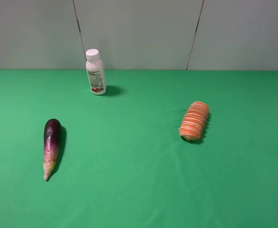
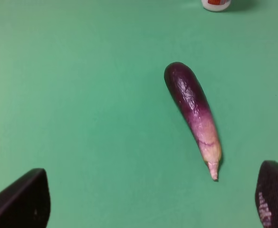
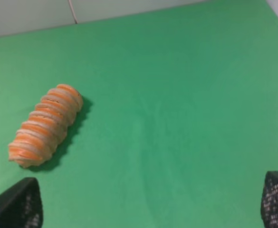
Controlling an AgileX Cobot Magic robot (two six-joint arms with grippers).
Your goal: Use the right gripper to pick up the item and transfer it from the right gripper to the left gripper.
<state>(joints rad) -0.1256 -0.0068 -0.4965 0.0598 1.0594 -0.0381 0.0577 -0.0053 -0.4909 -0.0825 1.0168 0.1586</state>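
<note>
The item, an orange-and-cream striped spiral roll (image 1: 194, 120), lies on the green cloth at the right of the exterior high view; no arm shows in that view. In the right wrist view the roll (image 3: 44, 126) lies ahead of the right gripper (image 3: 150, 206), whose black fingertips (image 3: 16, 207) stand wide apart, open and empty. In the left wrist view the left gripper (image 2: 148, 199) is open and empty, its fingertips (image 2: 20, 202) at the frame's lower corners, with the purple eggplant (image 2: 193, 111) ahead of it.
A purple eggplant (image 1: 51, 146) lies at the left of the green cloth (image 1: 139, 180). A white bottle (image 1: 95, 72) stands upright at the back, near the grey wall; its base shows in the left wrist view (image 2: 216, 4).
</note>
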